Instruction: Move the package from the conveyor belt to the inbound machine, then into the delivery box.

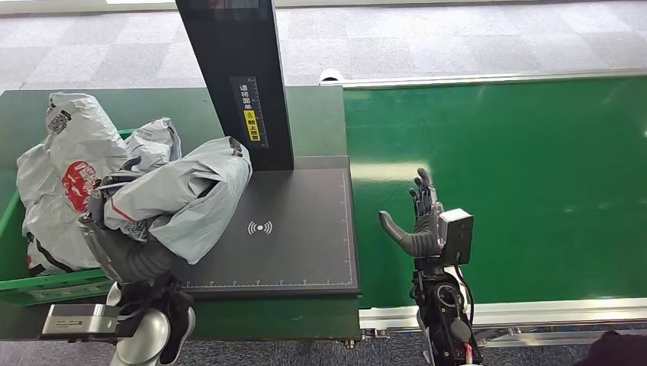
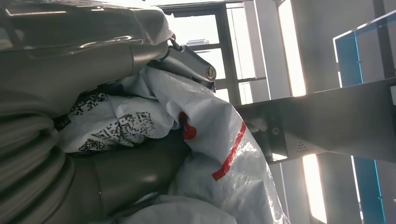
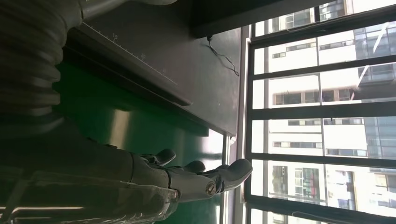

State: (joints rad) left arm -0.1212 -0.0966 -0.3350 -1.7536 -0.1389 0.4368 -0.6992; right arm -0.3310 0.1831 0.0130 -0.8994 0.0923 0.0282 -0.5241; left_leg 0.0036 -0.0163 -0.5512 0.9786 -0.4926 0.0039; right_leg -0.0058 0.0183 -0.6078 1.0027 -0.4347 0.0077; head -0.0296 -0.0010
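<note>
I have the grey plastic mailer package (image 1: 179, 200) gripped in my left hand (image 1: 114, 217), lifted at the left edge of the inbound machine's flat black scanning plate (image 1: 305, 252), partly over that plate and partly over the green plastic delivery box (image 1: 9, 213) beside it. In the left wrist view the crumpled bag with its red stripe and printed label presses against the hand, so the hold looks firm. The box already carries other white and grey mailer bags (image 1: 65, 164), heaped high. My right hand (image 1: 418, 221) hangs over the green conveyor belt (image 1: 534, 183) with fingers spread and nothing in it. I judge the scan step to be over or nearly so, and the transfer into the box to be the step in hand. The next move calls for carrying the package further left, clear of the black upright post (image 1: 236, 76), over the pile, then releasing it where it will not slide off the heap.
</note>
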